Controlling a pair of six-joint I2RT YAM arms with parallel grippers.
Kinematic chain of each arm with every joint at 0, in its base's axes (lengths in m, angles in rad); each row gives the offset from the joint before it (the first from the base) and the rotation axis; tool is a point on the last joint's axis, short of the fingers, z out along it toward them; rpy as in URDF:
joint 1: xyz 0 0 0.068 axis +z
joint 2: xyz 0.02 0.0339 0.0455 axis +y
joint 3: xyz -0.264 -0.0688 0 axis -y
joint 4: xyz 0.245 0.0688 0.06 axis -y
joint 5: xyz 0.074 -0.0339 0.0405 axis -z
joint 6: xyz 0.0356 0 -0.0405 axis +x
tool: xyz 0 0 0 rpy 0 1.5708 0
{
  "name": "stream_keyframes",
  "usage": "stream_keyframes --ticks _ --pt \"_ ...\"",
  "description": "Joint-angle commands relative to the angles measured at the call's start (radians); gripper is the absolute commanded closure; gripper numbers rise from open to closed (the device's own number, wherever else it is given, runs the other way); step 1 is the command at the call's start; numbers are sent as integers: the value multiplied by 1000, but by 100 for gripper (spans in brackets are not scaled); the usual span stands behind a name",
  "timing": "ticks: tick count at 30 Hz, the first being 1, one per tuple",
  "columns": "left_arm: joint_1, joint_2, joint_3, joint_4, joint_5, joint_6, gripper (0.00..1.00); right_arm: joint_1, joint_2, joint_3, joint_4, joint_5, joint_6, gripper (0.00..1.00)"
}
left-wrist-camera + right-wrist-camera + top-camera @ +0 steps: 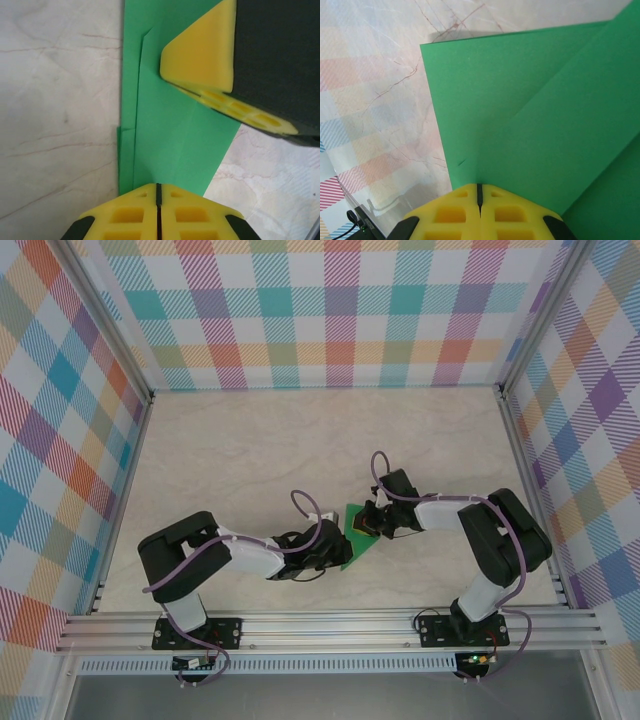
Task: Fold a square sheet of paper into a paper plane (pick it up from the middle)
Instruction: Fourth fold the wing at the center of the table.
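Folded green sheet (359, 548) lies between both grippers; its creases run straight ahead of left gripper (158, 192); right gripper (479, 192) meets the opposite edge; both have fingers closed together; pinch unconfirmed.

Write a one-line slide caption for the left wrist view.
Left hand, shut, at the near edge of the folded green paper on the table; right hand over its far end.

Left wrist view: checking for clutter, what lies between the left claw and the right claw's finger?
In the left wrist view, only folded green paper lies between left claw and right claw's finger.
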Motion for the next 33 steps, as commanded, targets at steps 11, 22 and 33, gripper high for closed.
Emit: stream_keyframes --ticks 11,22,33 --pt "-11 -196 36 -219 16 71 81 3 15 -50 -25 62 15 98" --pt "-11 -245 48 -248 10 66 78 3 -13 -79 -18 71 6 97" --pt "-11 -203 66 -244 -41 34 82 3 9 -89 50 55 55 98"
